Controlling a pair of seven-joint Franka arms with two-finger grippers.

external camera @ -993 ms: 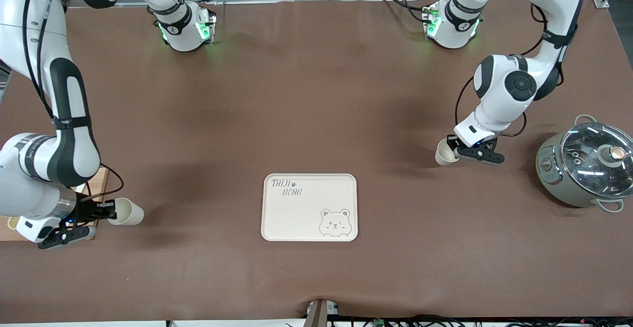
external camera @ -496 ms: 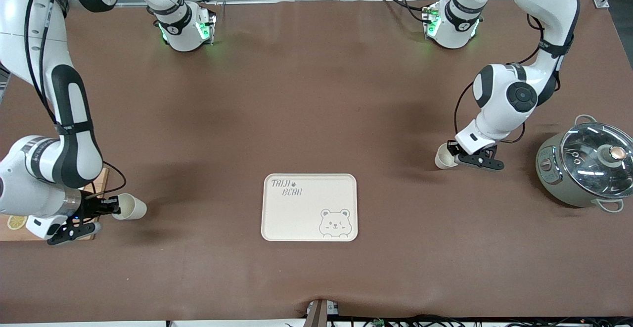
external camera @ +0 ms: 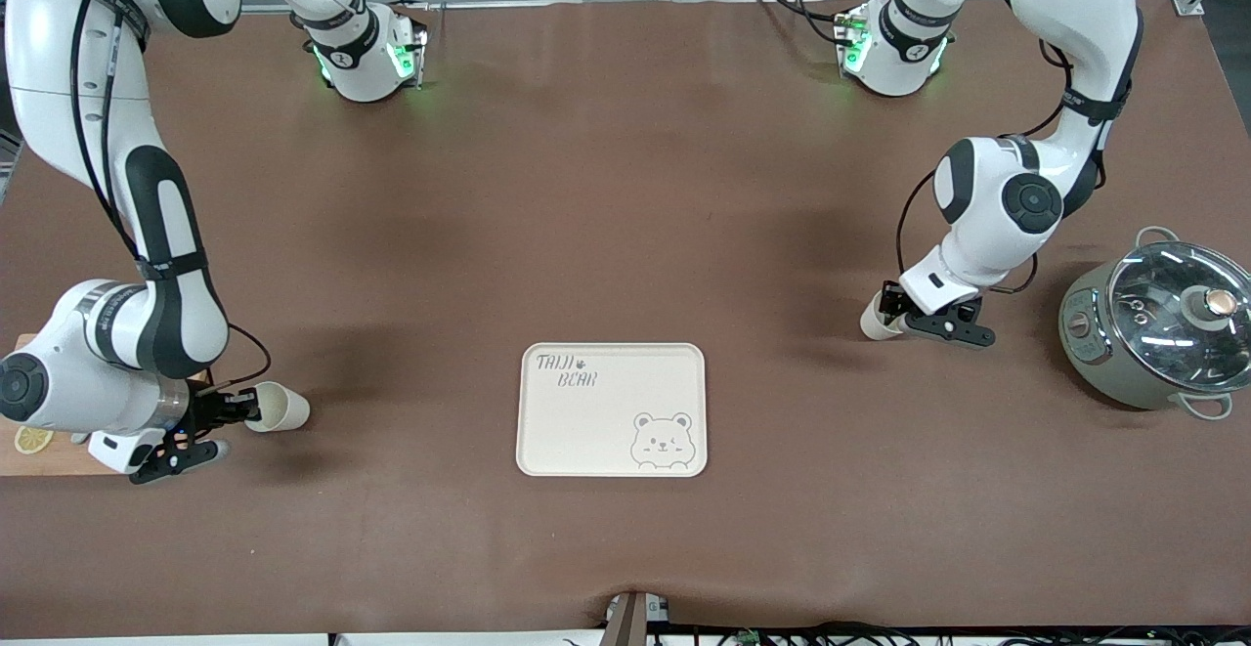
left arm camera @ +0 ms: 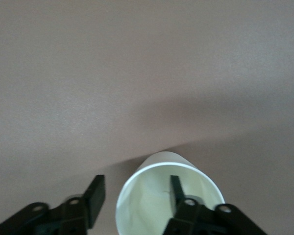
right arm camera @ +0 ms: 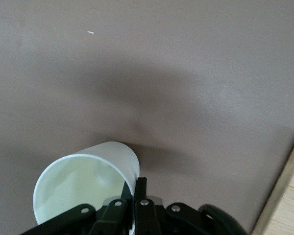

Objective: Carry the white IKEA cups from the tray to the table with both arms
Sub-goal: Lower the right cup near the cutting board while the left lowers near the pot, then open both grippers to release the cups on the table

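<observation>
Two cream-white cups are in view. My right gripper (external camera: 237,409) is shut on the rim wall of one cup (external camera: 283,409), held tilted just above the table at the right arm's end; the pinch shows in the right wrist view (right arm camera: 139,185) on the cup (right arm camera: 78,188). My left gripper (external camera: 887,309) is at the other cup (external camera: 873,323), low at the table near the left arm's end. In the left wrist view the gripper (left arm camera: 136,182) is open, one finger inside the cup (left arm camera: 152,210), the other outside and apart from its wall.
A cream tray with a bear print (external camera: 586,431) lies between the two cups, nearer the front camera. A lidded grey pot (external camera: 1158,323) stands at the left arm's end. A wooden board (external camera: 49,455) with a lemon slice lies under the right arm.
My right gripper has carried its cup sideways toward the tray. My left gripper and its cup have sunk a little toward the table.
</observation>
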